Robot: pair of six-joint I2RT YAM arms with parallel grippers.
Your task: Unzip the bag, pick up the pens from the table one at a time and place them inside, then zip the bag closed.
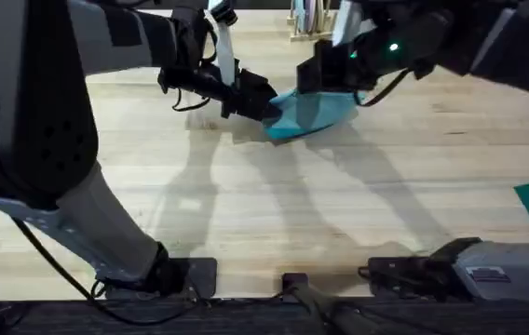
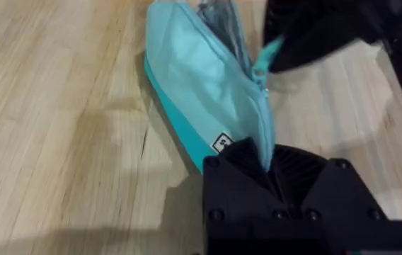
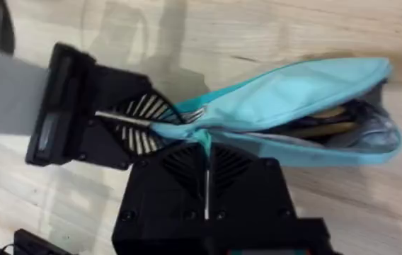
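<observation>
The bag [image 1: 311, 113] lies at the far middle of the table [image 1: 274, 205], pinched near one end. The left gripper [image 2: 268, 166] is closed on the bag's corner; the right gripper [image 3: 204, 145] is closed on the zipper end, seemingly on the pull. The mouth gapes, with dark contents inside. If the right jaws slip off the small pull, or the left lets go, the zip likely stalls half shut. The pull itself shows at the right jaws' tips, and what the contents are is unclear.
</observation>
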